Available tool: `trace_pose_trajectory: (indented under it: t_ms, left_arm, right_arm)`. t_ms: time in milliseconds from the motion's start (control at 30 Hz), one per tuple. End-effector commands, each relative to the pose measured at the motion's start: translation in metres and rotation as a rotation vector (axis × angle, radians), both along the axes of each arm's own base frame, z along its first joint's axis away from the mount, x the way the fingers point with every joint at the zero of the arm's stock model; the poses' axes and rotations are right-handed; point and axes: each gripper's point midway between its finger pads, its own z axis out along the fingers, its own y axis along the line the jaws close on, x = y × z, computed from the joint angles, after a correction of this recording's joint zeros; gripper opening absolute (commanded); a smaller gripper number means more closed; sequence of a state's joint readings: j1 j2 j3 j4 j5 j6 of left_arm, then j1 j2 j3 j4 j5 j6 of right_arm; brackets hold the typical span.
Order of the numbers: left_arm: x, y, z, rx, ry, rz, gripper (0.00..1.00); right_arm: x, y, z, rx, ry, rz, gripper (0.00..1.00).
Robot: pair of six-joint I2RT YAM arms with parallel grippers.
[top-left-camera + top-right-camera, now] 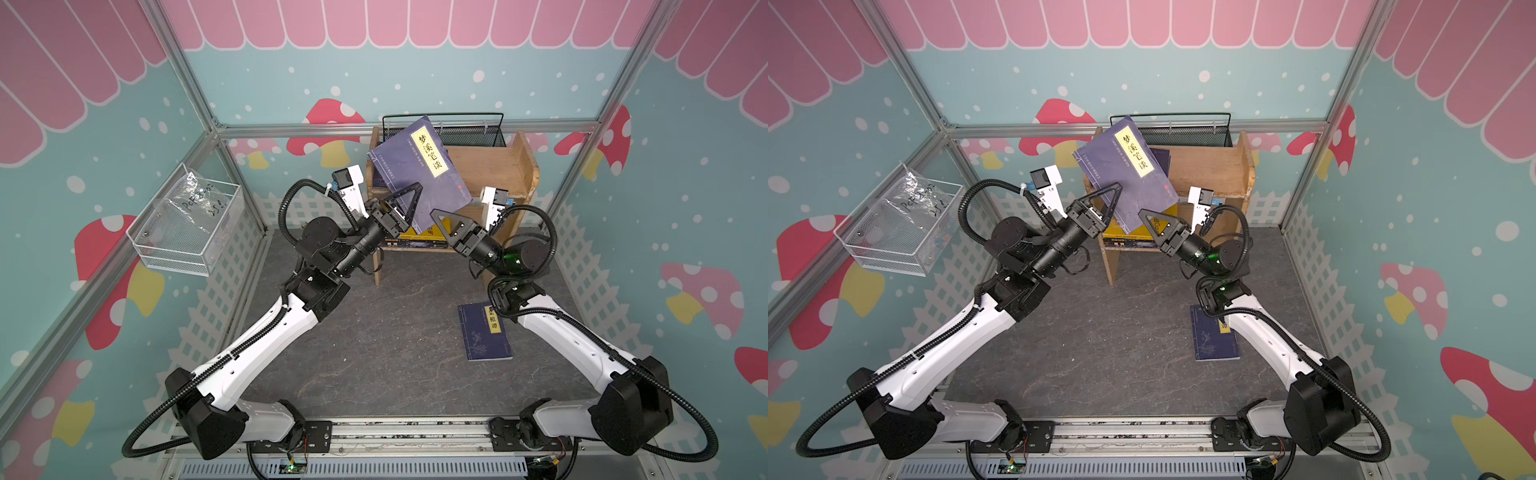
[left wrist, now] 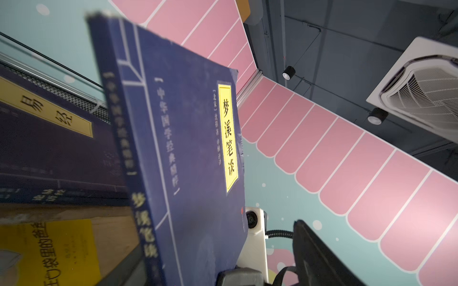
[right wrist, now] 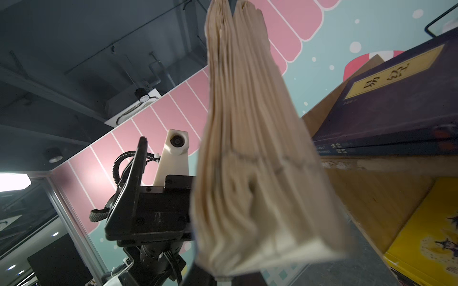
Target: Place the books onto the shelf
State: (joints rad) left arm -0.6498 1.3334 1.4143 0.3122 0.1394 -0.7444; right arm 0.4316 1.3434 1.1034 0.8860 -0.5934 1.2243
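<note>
My right claw (image 1: 440, 220) is pinching the lower corner of the navy book (image 1: 419, 170), which tilts in the air above the shelf (image 1: 490, 166). My left claw (image 1: 409, 201) stands spread around its near edge.

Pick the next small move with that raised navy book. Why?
Probably shift the left gripper along the book's edge and close it again: its jaws stand open around the navy book, while the right gripper is shut on its corner, holding it up for the new grip.
</note>
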Motion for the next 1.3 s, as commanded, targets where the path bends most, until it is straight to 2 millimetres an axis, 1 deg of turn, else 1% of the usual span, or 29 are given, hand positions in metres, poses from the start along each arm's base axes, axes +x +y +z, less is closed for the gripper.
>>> trace_pose_trajectory:
  t_ms: [0, 67, 167, 300, 400, 500, 633, 800, 867, 933, 1033, 1167, 1267]
  left_arm:
    - [-0.012, 0.028, 0.025, 0.012, -0.057, 0.028, 0.87]
    - [-0.008, 0.033, 0.024, 0.032, -0.029, 0.018, 0.87]
    - [-0.006, 0.033, 0.025, 0.062, -0.011, -0.019, 0.88]
    - [0.000, 0.033, 0.025, 0.075, 0.013, -0.076, 0.88]
    - [-0.001, 0.034, 0.030, 0.048, -0.004, -0.130, 0.85]
    - [-0.006, 0.033, 0.035, 0.036, -0.027, -0.164, 0.82]
    - [-0.009, 0.032, 0.040, 0.028, -0.051, -0.183, 0.66]
    - [-0.016, 0.032, 0.050, 0.010, -0.087, -0.214, 0.40]
    - [-0.014, 0.033, 0.050, 0.000, -0.083, -0.206, 0.26]
    - [-0.013, 0.035, 0.052, -0.010, -0.083, -0.192, 0.16]
    - [-0.010, 0.039, 0.056, -0.045, -0.081, -0.169, 0.07]
    - [0.000, 0.049, 0.063, -0.125, -0.072, -0.117, 0.00]
    - [0.013, 0.059, 0.065, -0.184, -0.048, -0.050, 0.00]
  right_arm:
    - [-0.020, -0.013, 0.035, -0.038, -0.088, 0.015, 0.01]
    - [-0.022, -0.014, 0.038, -0.091, -0.103, 0.014, 0.01]
    - [-0.026, -0.016, 0.044, -0.166, -0.134, 0.004, 0.01]
    - [-0.041, -0.019, 0.052, -0.199, -0.176, 0.036, 0.01]
    - [-0.051, -0.021, 0.056, -0.210, -0.196, 0.060, 0.01]
    - [-0.054, -0.023, 0.057, -0.219, -0.200, 0.067, 0.01]
    - [-0.058, -0.023, 0.059, -0.227, -0.201, 0.094, 0.01]
    - [-0.055, -0.018, 0.060, -0.237, -0.194, 0.132, 0.01]
    - [-0.052, -0.018, 0.061, -0.236, -0.195, 0.129, 0.01]
    - [-0.050, -0.018, 0.063, -0.235, -0.202, 0.122, 0.02]
    - [-0.041, -0.020, 0.068, -0.221, -0.203, 0.080, 0.07]
    - [-0.024, -0.027, 0.071, -0.195, -0.199, -0.023, 0.20]
    - [-0.008, -0.036, 0.072, -0.190, -0.187, -0.136, 0.29]
